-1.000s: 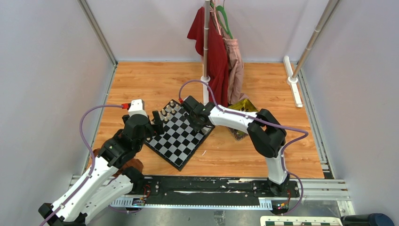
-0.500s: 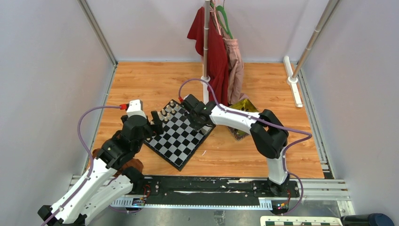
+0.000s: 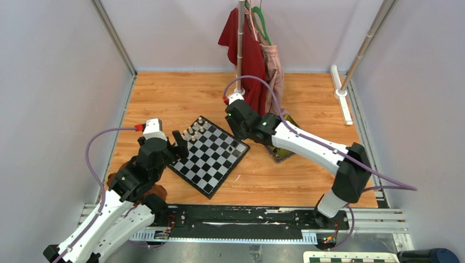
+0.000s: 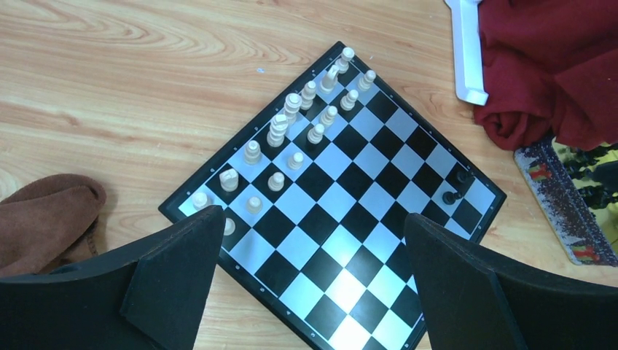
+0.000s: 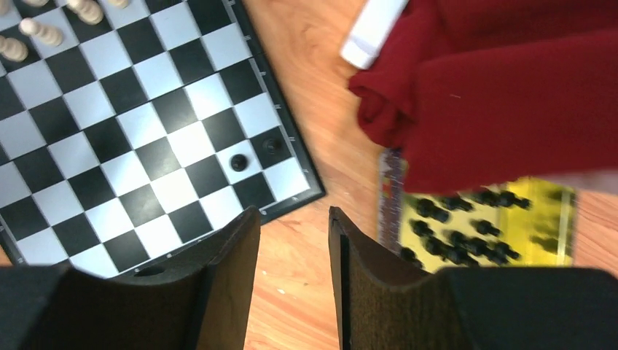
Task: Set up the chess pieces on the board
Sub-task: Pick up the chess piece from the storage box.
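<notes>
The board [image 3: 211,159] lies turned like a diamond on the wooden table. Several cream chess pieces [image 4: 291,138] stand in two rows along its far-left edge. Two black pieces [image 5: 237,162] stand near its right corner, also in the left wrist view [image 4: 455,188]. More black pieces [image 5: 459,233] lie in the gold tray [image 5: 554,211]. My left gripper [image 4: 313,215] is open and empty, above the board's near-left side [image 3: 178,143]. My right gripper [image 5: 291,213] is open and empty, above bare wood between the board's right corner and the tray [image 3: 248,130].
A red cloth [image 3: 249,55] and a pink one [image 3: 274,76] hang from a pole [image 3: 240,49] behind the board and partly cover the tray. A brown pouch [image 4: 44,219] lies left of the board. A white bar [image 3: 340,93] lies at the back right.
My right gripper has drawn back off the board's right corner towards the tray, and two black pieces now show there. My left gripper has barely moved.
</notes>
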`<action>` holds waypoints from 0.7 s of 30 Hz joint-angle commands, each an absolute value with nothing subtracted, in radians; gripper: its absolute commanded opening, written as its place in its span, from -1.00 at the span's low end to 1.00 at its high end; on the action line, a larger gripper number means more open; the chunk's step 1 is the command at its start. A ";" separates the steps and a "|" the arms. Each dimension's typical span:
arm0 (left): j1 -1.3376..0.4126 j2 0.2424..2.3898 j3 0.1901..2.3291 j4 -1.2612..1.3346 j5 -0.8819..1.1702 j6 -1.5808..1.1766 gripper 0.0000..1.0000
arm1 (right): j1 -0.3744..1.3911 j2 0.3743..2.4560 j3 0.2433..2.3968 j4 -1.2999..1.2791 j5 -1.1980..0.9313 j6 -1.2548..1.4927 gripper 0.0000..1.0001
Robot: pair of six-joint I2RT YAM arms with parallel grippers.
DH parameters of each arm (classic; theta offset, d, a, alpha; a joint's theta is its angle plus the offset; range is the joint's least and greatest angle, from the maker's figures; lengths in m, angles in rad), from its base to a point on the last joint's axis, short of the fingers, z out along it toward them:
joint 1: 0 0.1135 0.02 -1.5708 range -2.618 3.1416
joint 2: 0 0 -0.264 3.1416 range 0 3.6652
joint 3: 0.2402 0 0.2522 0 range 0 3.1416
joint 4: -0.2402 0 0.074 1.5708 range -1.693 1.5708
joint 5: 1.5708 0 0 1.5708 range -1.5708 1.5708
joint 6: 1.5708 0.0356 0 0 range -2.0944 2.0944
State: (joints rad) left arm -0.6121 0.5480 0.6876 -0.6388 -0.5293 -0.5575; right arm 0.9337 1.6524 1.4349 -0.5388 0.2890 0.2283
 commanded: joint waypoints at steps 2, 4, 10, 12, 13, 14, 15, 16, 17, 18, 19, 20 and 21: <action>-0.621 0.518 0.662 -0.637 -0.553 -0.571 1.00 | 0.928 1.547 1.352 -0.595 0.525 0.232 -0.08; -0.621 0.505 0.659 -0.638 -0.554 -0.565 1.00 | 0.894 1.509 1.317 -0.598 0.544 0.253 -0.07; -0.621 0.495 0.667 -0.643 -0.549 -0.542 1.00 | 0.752 1.432 1.208 -0.577 0.541 0.286 -0.08; -0.621 0.500 0.671 -0.644 -0.546 -0.538 1.00 | 0.683 1.436 1.187 -0.561 0.527 0.290 -0.08; -0.620 0.501 0.672 -0.644 -0.544 -0.535 1.00 | 0.655 1.441 1.180 -0.553 0.511 0.293 -0.08; -0.621 0.504 0.673 -0.644 -0.542 -0.533 1.00 | 0.628 1.449 1.175 -0.547 0.496 0.295 -0.09; -0.620 0.506 0.672 -0.645 -0.542 -0.532 1.00 | 0.607 1.457 1.174 -0.539 0.482 0.296 -0.09; -0.620 0.507 0.672 -0.645 -0.541 -0.531 1.00 | 0.586 1.469 1.174 -0.534 0.468 0.296 -0.09; -0.620 0.510 0.672 -0.645 -0.540 -0.530 1.00 | 0.569 1.480 1.177 -0.530 0.451 0.296 -0.09; -0.621 0.512 0.671 -0.644 -0.540 -0.529 1.00 | 0.556 1.500 1.184 -0.529 0.442 0.294 -0.09; -0.621 0.513 0.671 -0.644 -0.541 -0.529 1.00 | 0.545 1.516 1.190 -0.525 0.431 0.290 -0.09; -0.621 0.515 0.670 -0.643 -0.541 -0.529 1.00 | 0.531 1.532 1.197 -0.523 0.418 0.287 -0.10; -0.621 0.517 0.670 -0.643 -0.542 -0.529 1.00 | 0.524 1.548 1.204 -0.522 0.406 0.288 -0.10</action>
State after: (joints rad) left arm -0.6121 0.5091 0.6697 -0.6392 -0.5312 -0.5404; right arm 0.5617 1.4879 1.1839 -0.5331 0.4652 0.2760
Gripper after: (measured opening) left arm 0.997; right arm 0.454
